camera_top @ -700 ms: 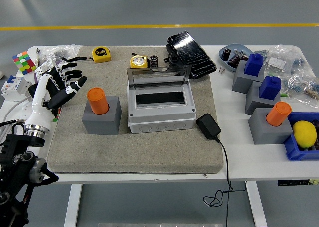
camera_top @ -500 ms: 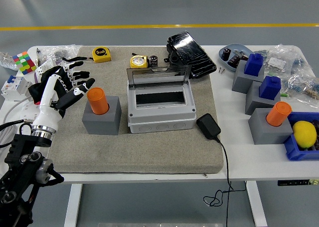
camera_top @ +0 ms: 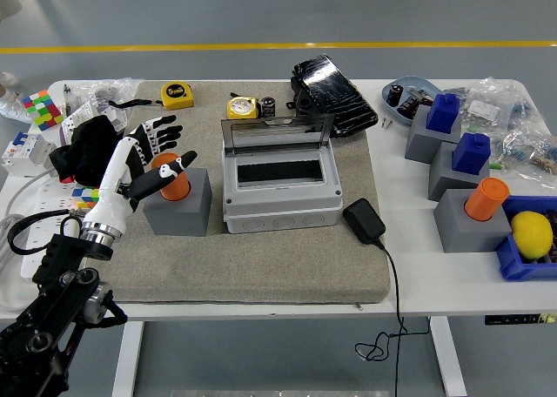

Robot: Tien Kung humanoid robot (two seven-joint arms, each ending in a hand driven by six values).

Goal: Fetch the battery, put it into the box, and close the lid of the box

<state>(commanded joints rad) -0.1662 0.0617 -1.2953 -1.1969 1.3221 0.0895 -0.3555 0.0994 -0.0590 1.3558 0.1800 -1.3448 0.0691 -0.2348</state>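
**Hand closes in on orange battery**

While the grey mat (camera_top: 261, 266) covers much of the table (camera_top: 435, 284), the open-lidded box (camera_top: 280, 184) sits mid-mat. Just left, the battery (camera_top: 171, 176) stands upright in its grey holder (camera_top: 178, 204). It looks rigid, smooth, likely slippery; grip the exposed upper part. The left hand (camera_top: 148, 158), fingers spread, holds nothing. Clear mat lies in front.

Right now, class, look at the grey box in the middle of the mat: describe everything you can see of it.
The grey box looks like moulded plastic, rectangular, with a paler grey body and a dark, see-through hinged lid standing open along its far edge. A dark rectangular opening shows in its top face, and nothing can be made out inside. It sits flat on the grey mat, between the grey block holding the orange battery and the black adapter. No hand touches it.
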